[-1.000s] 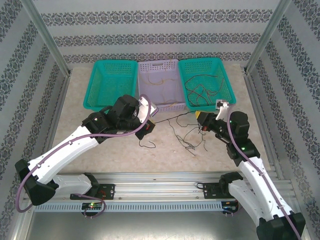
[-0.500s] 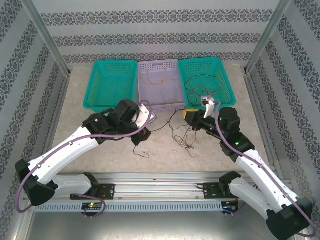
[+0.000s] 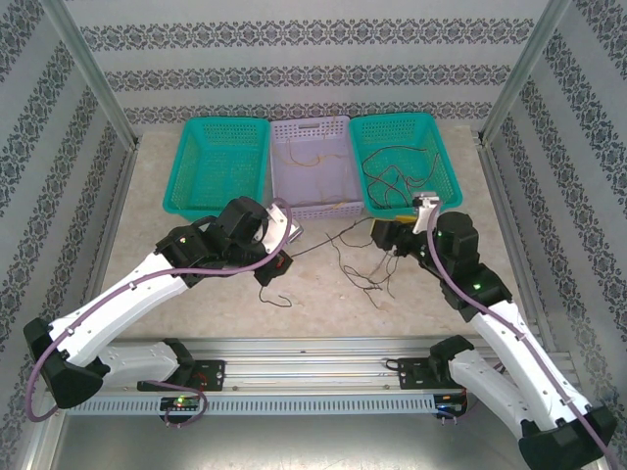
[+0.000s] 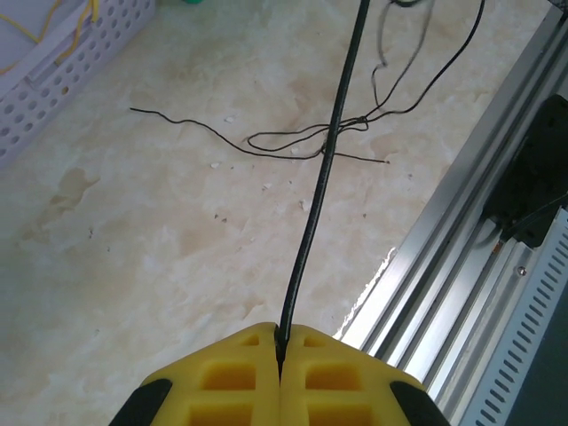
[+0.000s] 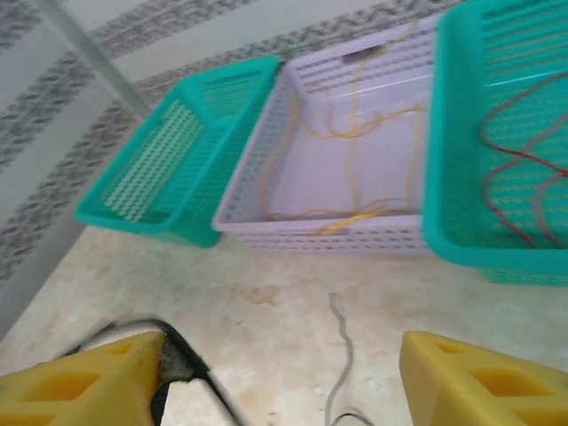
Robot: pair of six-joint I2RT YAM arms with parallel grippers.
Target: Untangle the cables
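**While the left hand pinches one wire, cables lie knotted**

Clenched on that black wire, the left hand holds it taut; the right hand gapes, released. Cables sit mid-tabletop between them: light, limp, snag-prone, likely best gripped near a crossing.

My counter is a pale beige, stone-look slab, mottled and faintly stained. Behind it the back wall has grey-and-white wallpaper in ornate horizontal bands, and the side walls carry the same paper. Aluminium posts rise at the far corners. Silver rails run along my near edge. The light is even and soft.
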